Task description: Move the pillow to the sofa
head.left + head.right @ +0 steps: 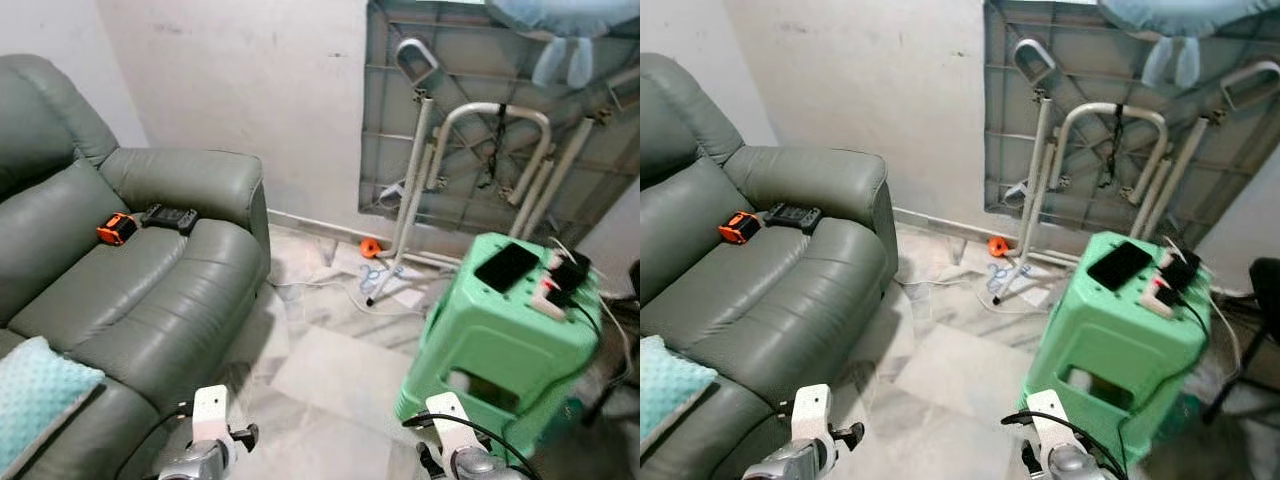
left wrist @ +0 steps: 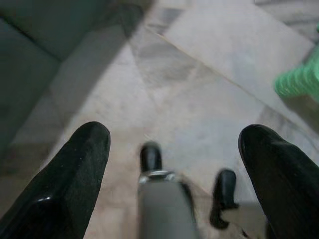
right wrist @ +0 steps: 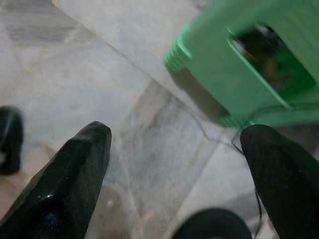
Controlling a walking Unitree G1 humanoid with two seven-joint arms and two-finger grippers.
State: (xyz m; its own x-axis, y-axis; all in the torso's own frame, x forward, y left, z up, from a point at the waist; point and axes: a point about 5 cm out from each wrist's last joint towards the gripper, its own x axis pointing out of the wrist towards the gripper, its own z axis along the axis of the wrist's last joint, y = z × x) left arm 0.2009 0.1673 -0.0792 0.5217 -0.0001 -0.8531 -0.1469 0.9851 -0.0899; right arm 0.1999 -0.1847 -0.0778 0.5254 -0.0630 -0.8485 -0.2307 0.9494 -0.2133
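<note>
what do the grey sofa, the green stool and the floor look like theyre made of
The grey-green sofa looks like leather or faux leather: smooth, creased, with a soft sheen. The mint green stool looks like moulded plastic, matte, one-piece with a cut-out handle. The pale floor seems polished marble or marble-look tile: grey veining, visible seams.

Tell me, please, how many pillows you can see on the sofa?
1: a light blue pillow lies on the grey sofa's near seat, cut off by the picture's edge; others may be out of frame.
</note>
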